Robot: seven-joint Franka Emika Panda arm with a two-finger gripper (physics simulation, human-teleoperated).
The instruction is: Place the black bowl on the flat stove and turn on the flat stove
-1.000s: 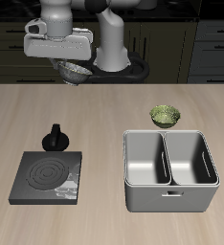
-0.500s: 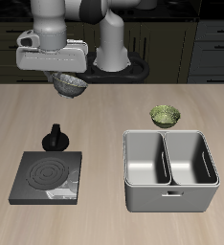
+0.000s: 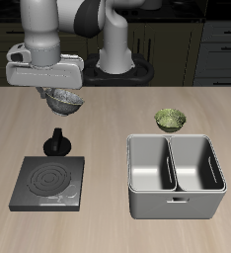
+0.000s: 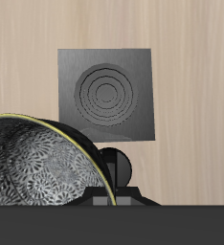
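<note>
Black bowl (image 3: 66,97) hangs tilted in our clenched gripper (image 3: 60,92) above the surface, just behind the flat stove (image 3: 48,184), and we judge that lowering carelessly could clip the knob (image 3: 56,144) or land it off the rings.

Bowls: we count two, the black bowl (image 3: 65,97) and an olive-green bowl (image 3: 170,120).
Stoves: one flat stove (image 3: 48,182).
Basins: one two-compartment basin (image 3: 175,203).
</note>
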